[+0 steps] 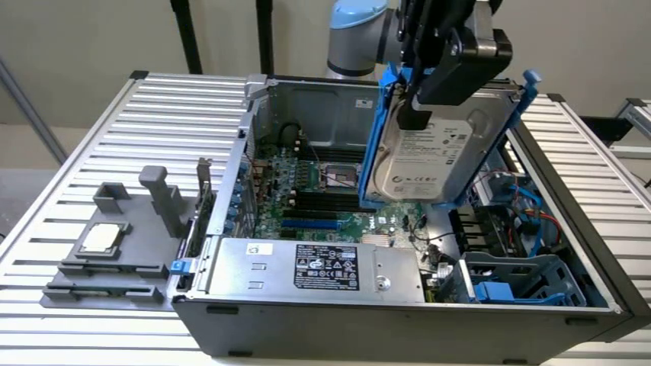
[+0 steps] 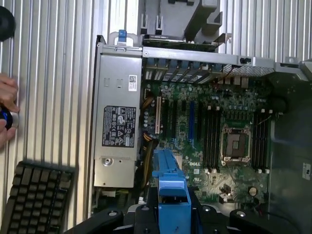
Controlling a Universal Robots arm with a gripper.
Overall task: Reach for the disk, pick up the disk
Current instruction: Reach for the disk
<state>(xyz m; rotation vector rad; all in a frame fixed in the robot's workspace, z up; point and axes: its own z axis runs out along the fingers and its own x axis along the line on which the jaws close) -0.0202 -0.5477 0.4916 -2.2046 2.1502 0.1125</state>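
The disk (image 1: 440, 156), a silver-grey hard drive with a white label in a bright blue bracket, hangs on edge above the open computer case (image 1: 407, 324), label facing the exterior camera. My gripper (image 1: 417, 114) comes down from above and is shut on the disk's upper part, with one black finger lying over the label side. In the wrist view the blue bracket (image 2: 170, 183) of the disk sticks out edge-on between the black fingers (image 2: 146, 217), well above the motherboard (image 2: 214, 131).
Inside the case lie the motherboard (image 1: 315, 191), a silver box with a black label (image 1: 315, 267) and a blue drive cage (image 1: 508, 282). A grey tray with a square chip (image 1: 102, 240) sits at the exterior view's left. A keyboard (image 2: 36, 197) and a hand (image 2: 7, 109) appear beside the case.
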